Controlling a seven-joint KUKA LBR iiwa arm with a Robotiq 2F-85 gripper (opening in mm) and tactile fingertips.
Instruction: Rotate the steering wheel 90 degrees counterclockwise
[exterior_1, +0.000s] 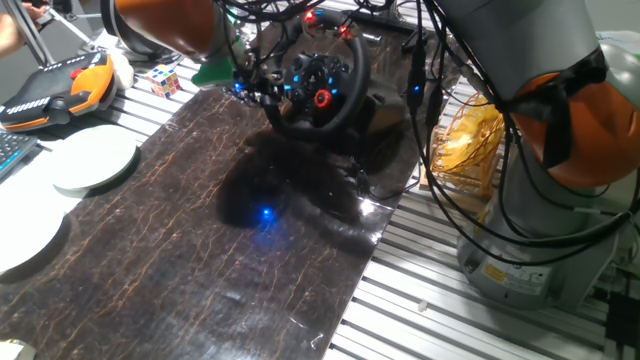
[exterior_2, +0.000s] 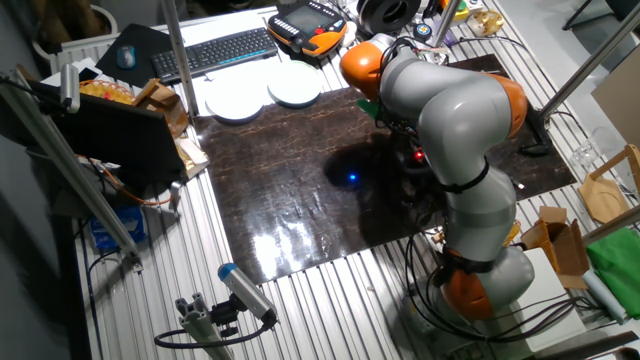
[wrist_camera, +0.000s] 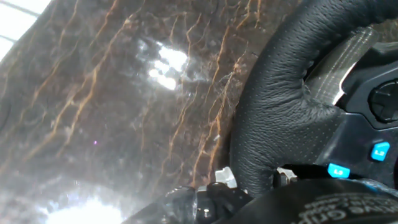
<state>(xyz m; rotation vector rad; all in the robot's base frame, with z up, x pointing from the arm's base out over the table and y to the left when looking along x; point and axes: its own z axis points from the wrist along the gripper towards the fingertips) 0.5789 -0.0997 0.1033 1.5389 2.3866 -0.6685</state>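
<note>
- Right now the steering wheel (exterior_1: 318, 88) stands at the upper middle of one fixed view, on its black base at the far end of the dark marbled mat (exterior_1: 250, 240) that covers the bench (exterior_1: 470, 320).
- Its hub shows blue-lit buttons and a red knob (exterior_1: 322, 98).
- The gripper (exterior_1: 252, 85) sits at the left part of the rim in that view; in the hand view, the stitched leather rim (wrist_camera: 273, 118) fills the right side of the frame, very close to the camera.
- The fingers are clamped on the rim, though their tips are not clearly shown in any view.
- To turn well, the grip should probably be firm on the rim, away from the spoke.
- The hand would best follow an arc around the hub, not a straight pull, so the base does not shift.
- Cables (exterior_1: 430, 90) hang beside the wheel and could snag.
</note>
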